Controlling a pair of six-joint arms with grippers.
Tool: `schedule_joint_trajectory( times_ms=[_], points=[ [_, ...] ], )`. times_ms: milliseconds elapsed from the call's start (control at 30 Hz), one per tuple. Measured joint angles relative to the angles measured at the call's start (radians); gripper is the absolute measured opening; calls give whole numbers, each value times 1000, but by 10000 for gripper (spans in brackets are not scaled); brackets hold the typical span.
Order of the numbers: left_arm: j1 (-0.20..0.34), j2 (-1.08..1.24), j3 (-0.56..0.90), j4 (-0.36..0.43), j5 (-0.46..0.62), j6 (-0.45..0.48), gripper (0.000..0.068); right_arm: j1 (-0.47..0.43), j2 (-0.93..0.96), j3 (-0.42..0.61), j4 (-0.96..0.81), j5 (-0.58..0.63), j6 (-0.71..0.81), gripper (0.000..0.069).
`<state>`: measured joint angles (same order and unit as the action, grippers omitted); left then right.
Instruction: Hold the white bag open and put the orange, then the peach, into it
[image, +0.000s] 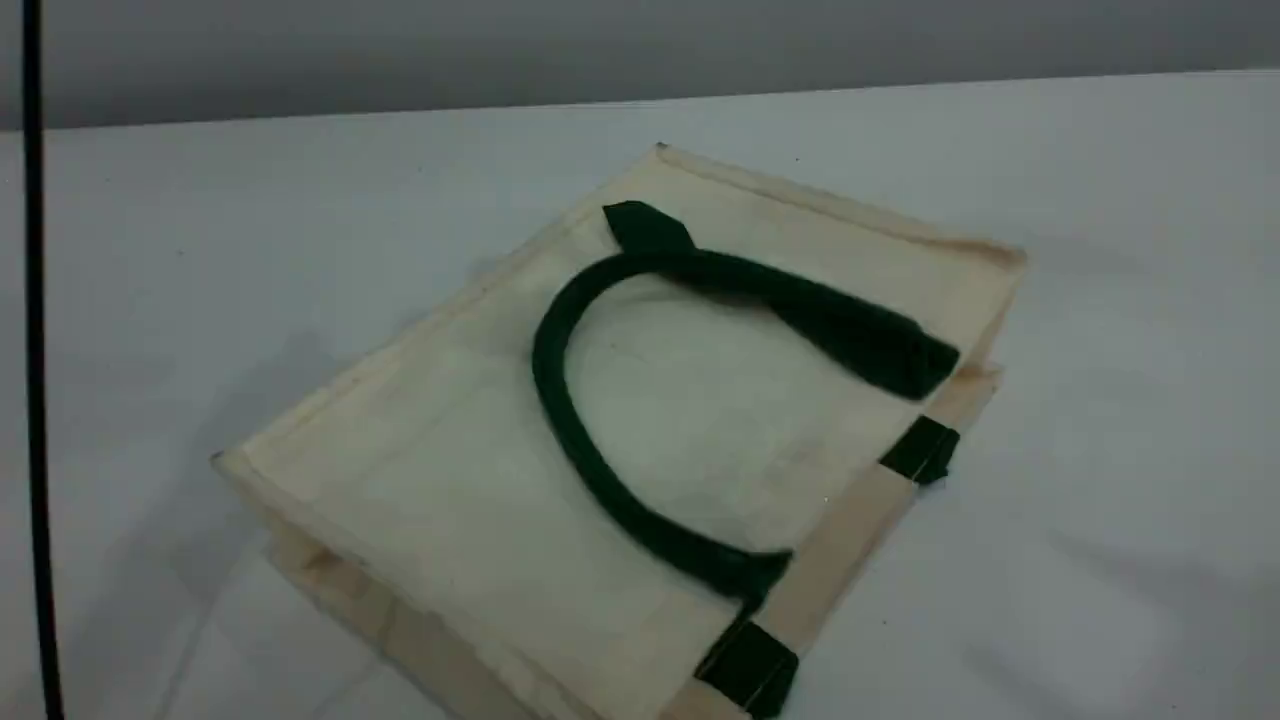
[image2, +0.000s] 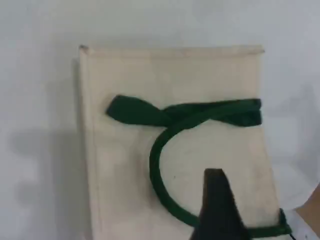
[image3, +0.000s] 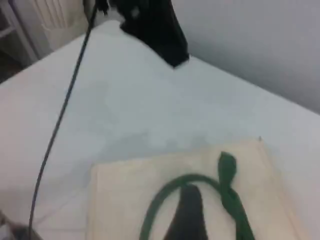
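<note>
I can read no brand, label or writing anywhere on what my cameras show. At the far left of the scene view a black cable (image: 35, 400) runs from top to bottom, cut off at both edges, so I cannot say what it belongs to. The white table (image: 200, 250) fills nearly everything, plain and matte, with a grey wall (image: 640, 45) behind its far edge.

The white bag (image: 480, 480) lies flat on its side in the middle of the table, turned at a slant, its near corner cut off by the bottom of the scene view. One dark green handle (image: 590, 470) curls in a loop over the upper panel; green patches (image: 920, 450) show at the rim on the right (the second handle I cannot make out). Whatever may be inside the bag is hidden, and neither fruit shows in any view.

Neither arm appears in the scene view. In the left wrist view only one dark fingertip of the left hand (image2: 217, 210) shows above the bag, so I cannot tell how wide it stands; it grips nothing I can see. The right hand (image3: 187, 215) also shows a single blurred fingertip over the bag; how wide its jaws stand I cannot tell, and they hold nothing I can see. Further back in that view a dark blurred shape (image3: 155, 27) hangs above the table, too soft to name.
</note>
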<state>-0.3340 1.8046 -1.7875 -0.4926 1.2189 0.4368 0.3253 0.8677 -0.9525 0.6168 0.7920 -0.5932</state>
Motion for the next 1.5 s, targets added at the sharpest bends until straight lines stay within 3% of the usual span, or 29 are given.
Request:
schedule_joint_trajectory(
  times_ms=[267,533,733,900,1167,1300,1500],
  points=[
    [-2,-142,0,-5,4,-7,431,0,-212,0,-238,193,260,561],
    [-96,-337,0,-3,6,-23,431,0,-456,0,-340,428,444,561],
    [-199,-451,32,53,6,-125,431,1,-655,81,-447,432,541,561],
    [-268,-558,166,75,4,-142,431,1,-806,210,-514,433,540,561],
    [-270,-774,450,80,2,-148,431,1,-868,415,-514,348,540,561],
    [-270,-904,583,114,2,-148,431,1,-868,414,-515,256,540,561],
    [-267,-1117,753,168,3,-166,431,1,-868,444,-513,280,556,561]
  ],
)
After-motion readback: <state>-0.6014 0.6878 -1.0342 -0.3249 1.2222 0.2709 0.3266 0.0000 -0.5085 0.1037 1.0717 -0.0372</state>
